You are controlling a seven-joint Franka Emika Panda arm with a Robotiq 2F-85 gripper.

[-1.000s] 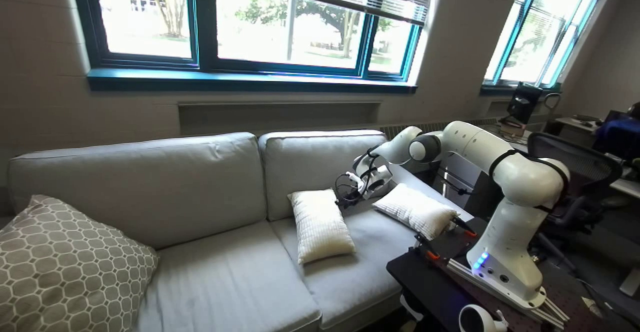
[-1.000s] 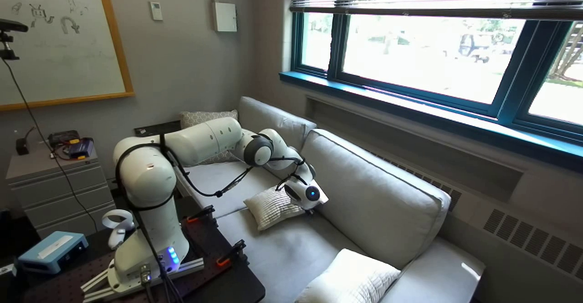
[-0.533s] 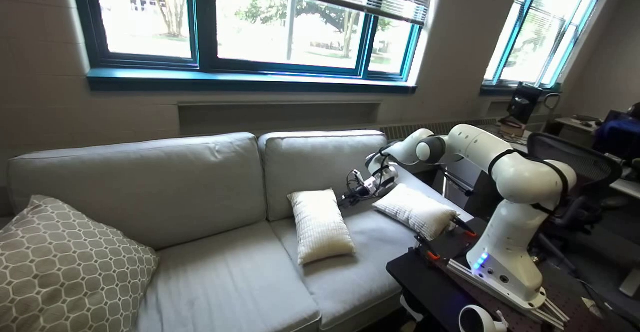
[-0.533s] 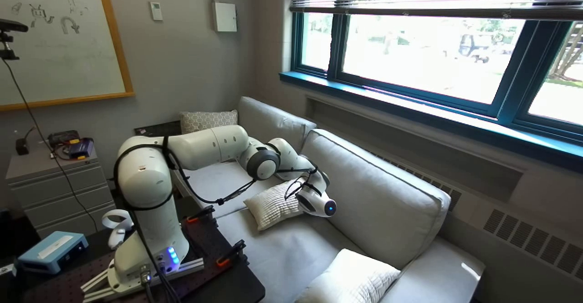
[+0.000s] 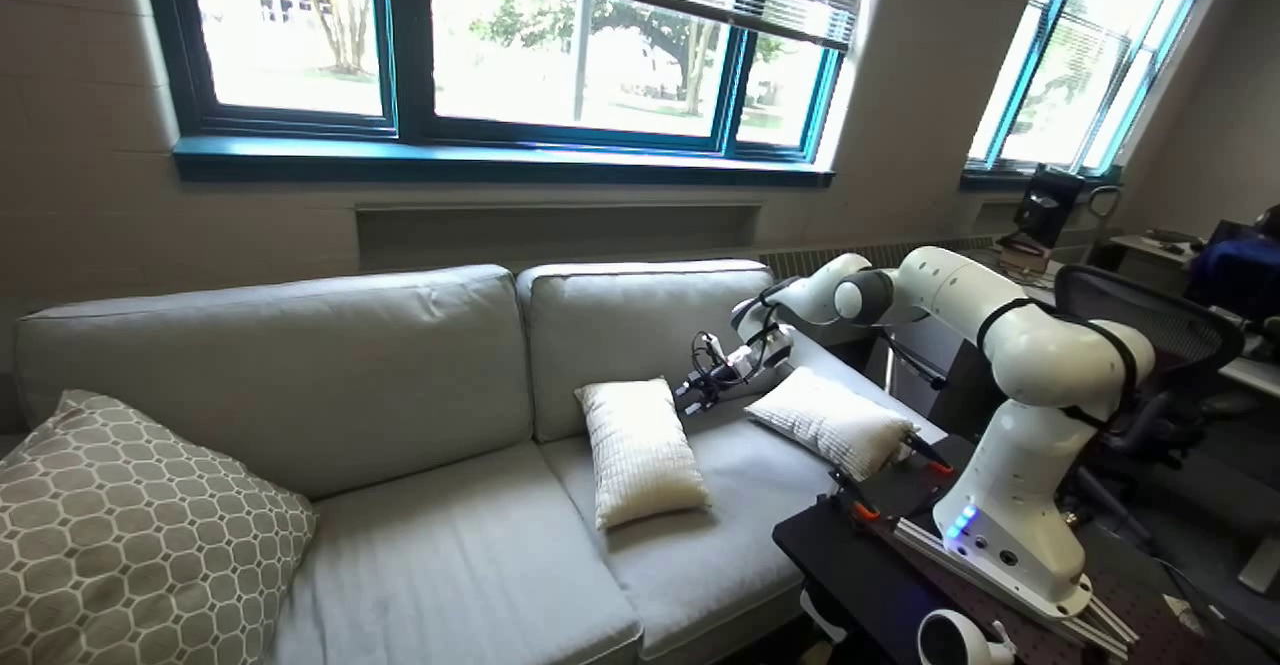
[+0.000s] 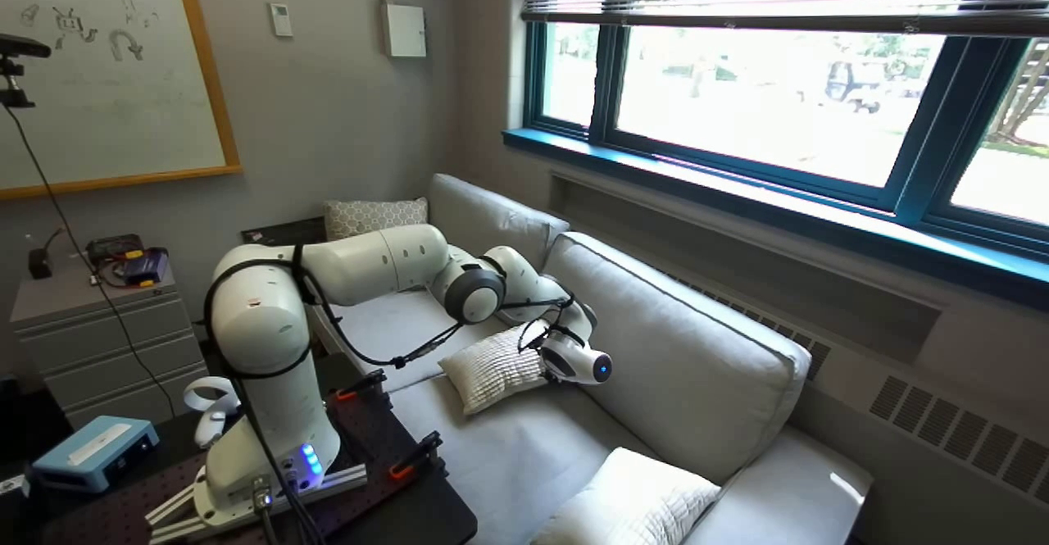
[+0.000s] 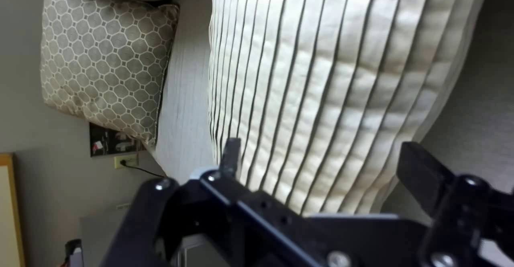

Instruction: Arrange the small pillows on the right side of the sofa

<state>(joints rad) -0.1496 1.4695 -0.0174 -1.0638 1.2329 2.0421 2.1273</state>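
The light grey sofa [image 5: 430, 375] also shows in an exterior view [image 6: 672, 356]. One small white pillow [image 5: 645, 460] lies near the seam between the seats, also seen in an exterior view [image 6: 490, 371] and, ribbed and close, in the wrist view [image 7: 321, 78]. The second small white pillow [image 5: 835, 420] rests by the sofa's arm at the robot's side; it shows partly in an exterior view [image 6: 631, 500]. My gripper [image 7: 321, 152] is open, fingers wide apart, with the first pillow's end in front of them. Whether they touch it I cannot tell. In an exterior view the gripper [image 5: 688, 400] is beside this pillow's upper corner.
A larger lattice-patterned pillow [image 5: 150, 535] sits at the sofa's far end, also in the wrist view [image 7: 108, 58]. The back cushion [image 5: 650, 335] rises right behind the gripper. The robot's black table [image 5: 830, 555], with orange-tipped clamps, stands against the sofa's front.
The arm has swung a little toward the second pillow's end of the sofa, and the wrist has turned. The gripper's fingers look spread now. Both small pillows lie as before.
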